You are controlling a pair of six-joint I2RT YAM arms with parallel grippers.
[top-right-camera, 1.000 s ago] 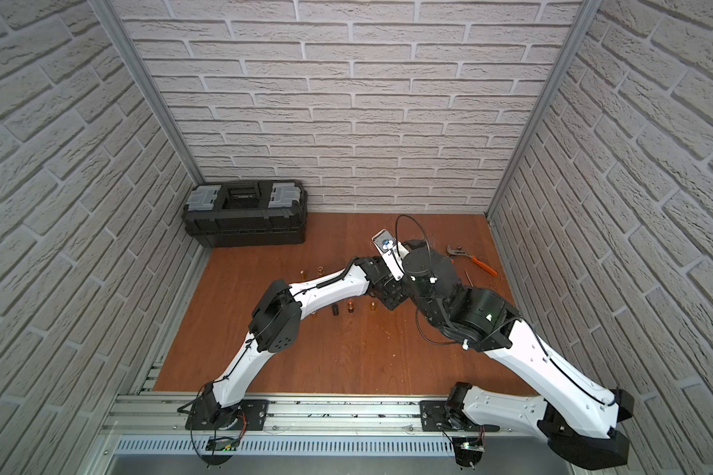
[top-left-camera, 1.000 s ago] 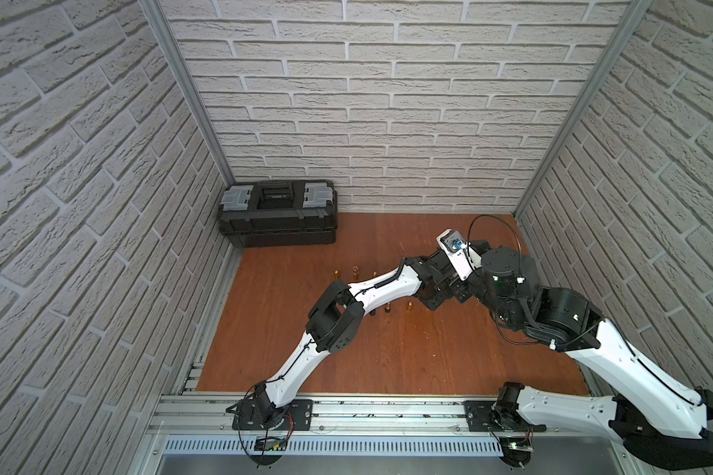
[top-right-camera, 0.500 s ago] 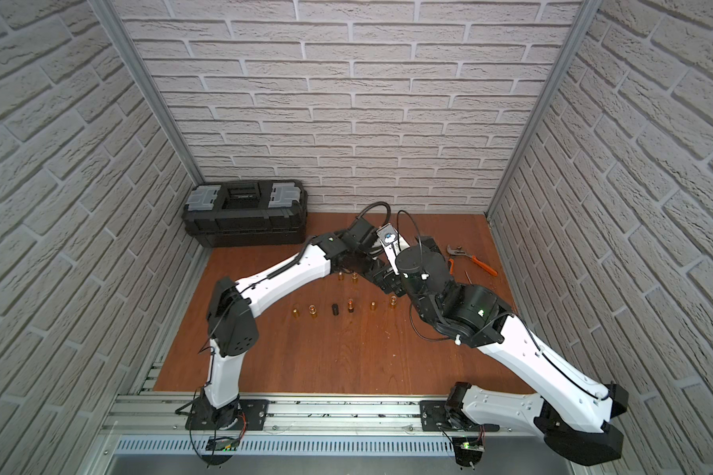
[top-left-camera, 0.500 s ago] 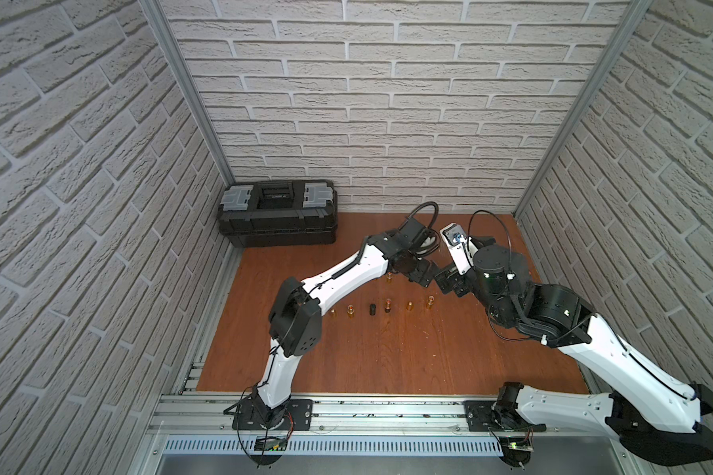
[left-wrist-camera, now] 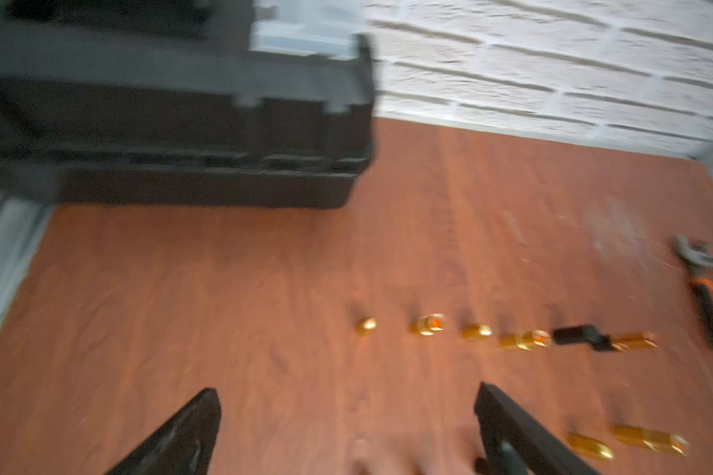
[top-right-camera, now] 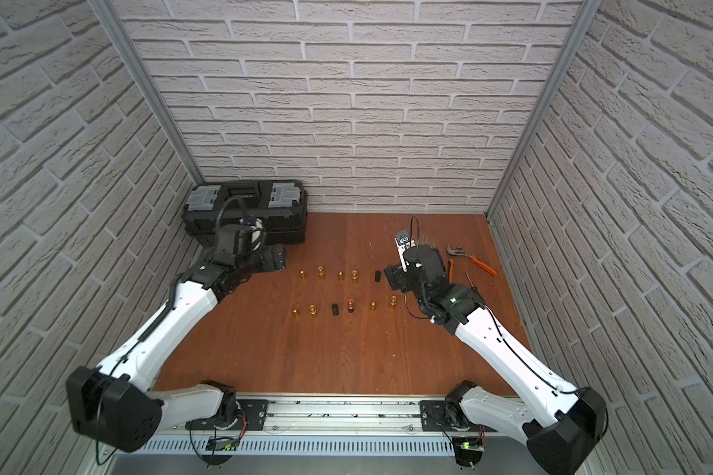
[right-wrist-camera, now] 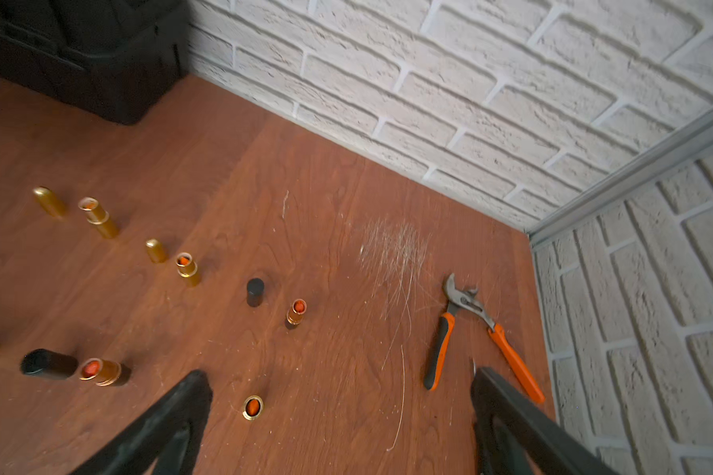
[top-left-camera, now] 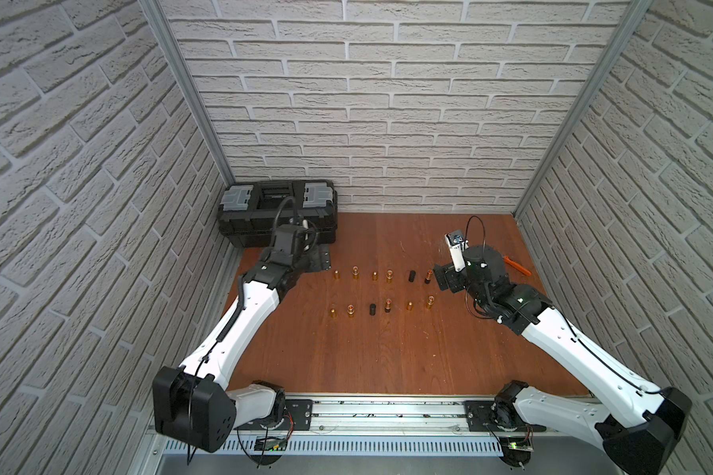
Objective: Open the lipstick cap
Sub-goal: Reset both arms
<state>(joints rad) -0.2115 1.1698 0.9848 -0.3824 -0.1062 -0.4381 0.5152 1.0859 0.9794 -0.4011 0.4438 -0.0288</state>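
Right wrist view: the right gripper [right-wrist-camera: 338, 382] gapes wide and empty near an uncapped lipstick [right-wrist-camera: 296, 311] standing just beside a black cap [right-wrist-camera: 255, 292]. The left gripper [left-wrist-camera: 346, 395], equally spread, holds nothing near the toolbox [left-wrist-camera: 182, 123].

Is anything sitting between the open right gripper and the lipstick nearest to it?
Nothing visible does. The right gripper hangs open over bare table, and the nearest lipstick, already uncapped, stands close by with only wood between them. The pliers lie on the gripper's other side, off that path.
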